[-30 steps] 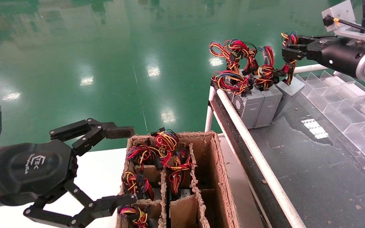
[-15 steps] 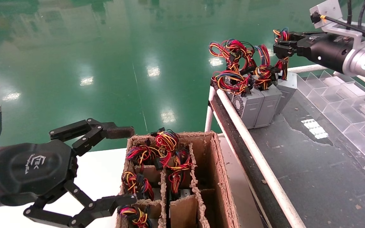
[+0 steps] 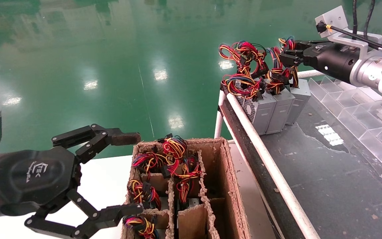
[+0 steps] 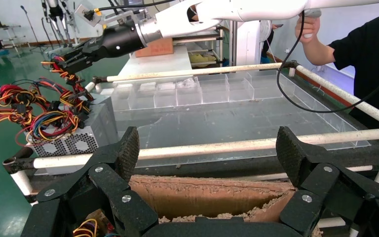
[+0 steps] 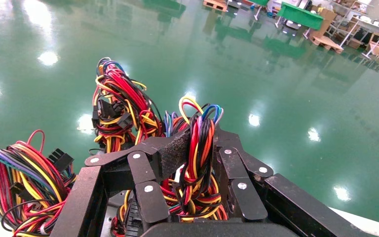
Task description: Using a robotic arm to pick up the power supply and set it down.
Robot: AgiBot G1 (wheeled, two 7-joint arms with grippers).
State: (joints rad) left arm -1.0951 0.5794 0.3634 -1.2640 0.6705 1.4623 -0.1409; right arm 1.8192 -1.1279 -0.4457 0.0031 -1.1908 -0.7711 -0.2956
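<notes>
The power supply [image 3: 298, 99], a grey metal box, stands upright at the far corner of the dark table [image 3: 327, 172], close beside two more power supplies [image 3: 270, 111]. My right gripper [image 3: 288, 53] is shut on its looped bundle of red, yellow, black and blue wires [image 5: 197, 163], which runs between the two black fingers [image 5: 170, 153] in the right wrist view. The box's base is down at table level. My left gripper [image 3: 129, 173] hangs open and empty at the near left, beside the cardboard box [image 3: 230, 186].
The cardboard box has dividers and holds several wired power supplies [image 3: 174, 149]. A white tube rail [image 3: 267, 159] edges the table. A clear divided tray [image 3: 360, 109] lies on its right side. A person in black [image 4: 365, 54] stands beyond the table.
My right gripper has moved left with the wire bundle. The power supply, tilted and apart before, now stands upright against the other two. The left arm has not moved.
</notes>
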